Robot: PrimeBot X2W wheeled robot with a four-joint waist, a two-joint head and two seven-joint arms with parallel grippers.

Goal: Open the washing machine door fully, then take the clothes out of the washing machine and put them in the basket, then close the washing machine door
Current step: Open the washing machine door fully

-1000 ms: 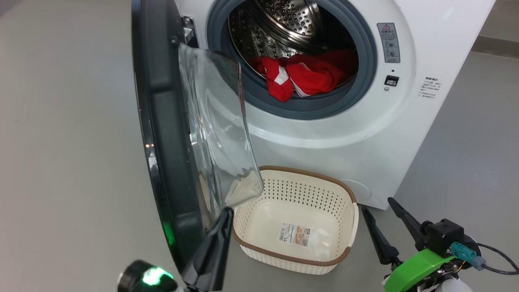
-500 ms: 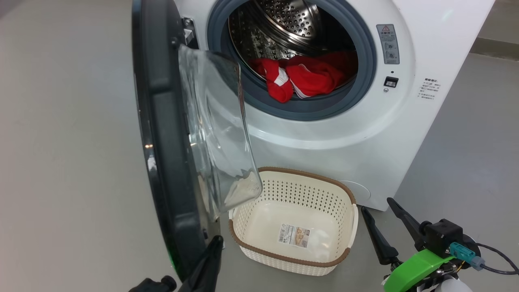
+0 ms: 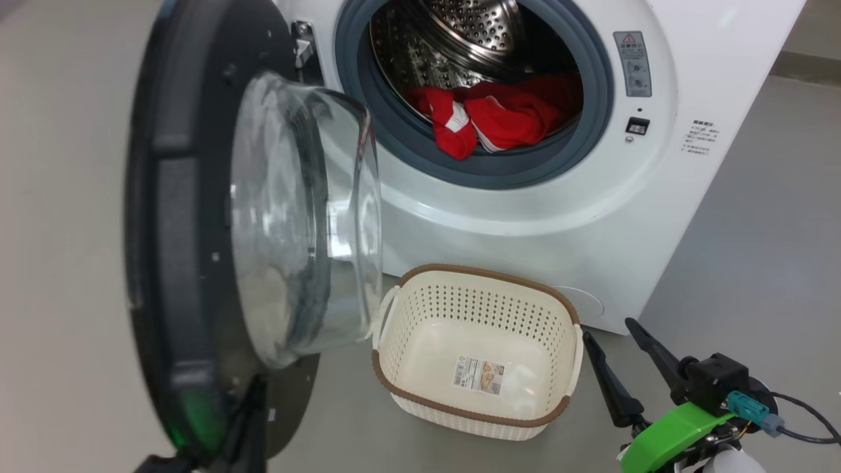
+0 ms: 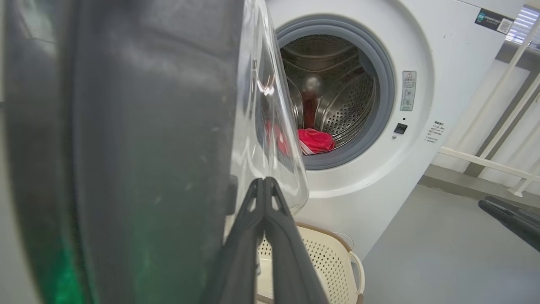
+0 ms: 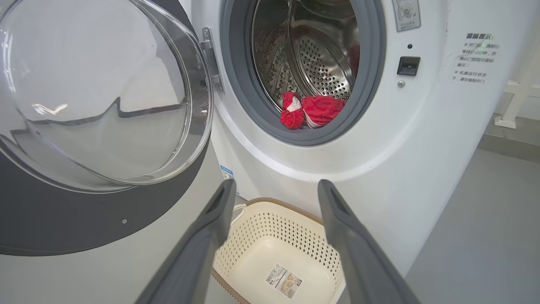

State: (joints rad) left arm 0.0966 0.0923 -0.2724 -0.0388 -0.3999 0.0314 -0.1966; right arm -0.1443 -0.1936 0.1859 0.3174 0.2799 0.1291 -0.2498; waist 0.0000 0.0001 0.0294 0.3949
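The left wrist view has the left gripper (image 4: 265,182), fingers pressed together, beside the glass bulge of the open washing machine door (image 3: 190,263). The head view has the right gripper (image 3: 608,328) spread wide, holding nothing. One basket (image 3: 394,384) holds a paper label (image 3: 479,376). Perhaps two red clothes (image 3: 506,121) lie inside the washing machine (image 3: 525,217).

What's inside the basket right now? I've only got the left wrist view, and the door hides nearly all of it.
Observer: In the head view the basket holds no clothes, just a paper label on its floor.
Operator: And the right gripper, open or shut?
Observer: The right gripper is open, to the right of the basket, holding nothing.
Operator: How do the clothes sit?
Observer: The clothes lie bunched at the front of the drum, with one red fold drooping over the grey gasket.
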